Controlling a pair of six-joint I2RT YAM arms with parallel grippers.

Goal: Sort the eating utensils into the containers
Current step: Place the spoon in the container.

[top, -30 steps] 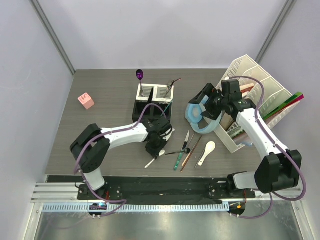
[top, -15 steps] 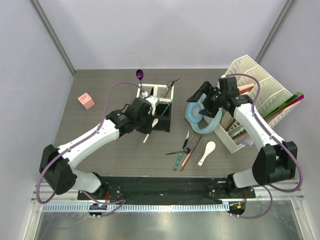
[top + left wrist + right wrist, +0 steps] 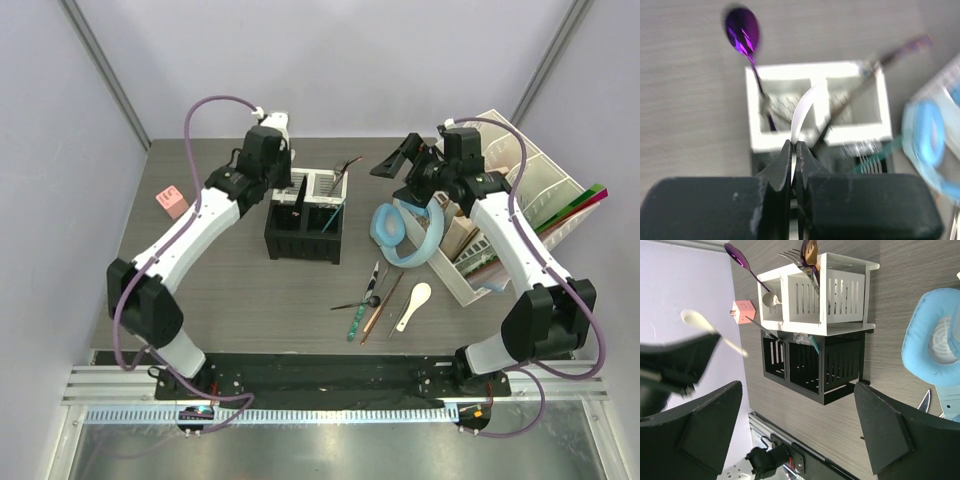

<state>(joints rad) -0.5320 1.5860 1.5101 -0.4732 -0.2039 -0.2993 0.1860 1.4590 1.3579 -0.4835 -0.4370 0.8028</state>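
The caddy [image 3: 303, 238] has black front compartments and white-rimmed back ones [image 3: 815, 107]. A purple spoon [image 3: 742, 27] and a copper fork [image 3: 807, 251] stand in the white part. My left gripper [image 3: 795, 146] hangs over the caddy's back in the top view [image 3: 283, 180], shut on a white soup spoon [image 3: 804, 112] that points down at the white compartments. My right gripper [image 3: 400, 172] is wide open and empty, raised right of the caddy. On the table lie a white soup spoon [image 3: 414, 302], brown chopsticks [image 3: 385, 300], a green-patterned piece [image 3: 357, 322] and a black knife [image 3: 372, 284].
A light blue ring [image 3: 405, 236] leans beside the big white slotted rack [image 3: 510, 200] at the right. A pink block [image 3: 172, 202] sits at the far left. The left arm arches over the table left of the caddy.
My left gripper took a white spoon from the table in front of the caddy and lifted it back over the caddy. My right gripper rose and swung slightly back.
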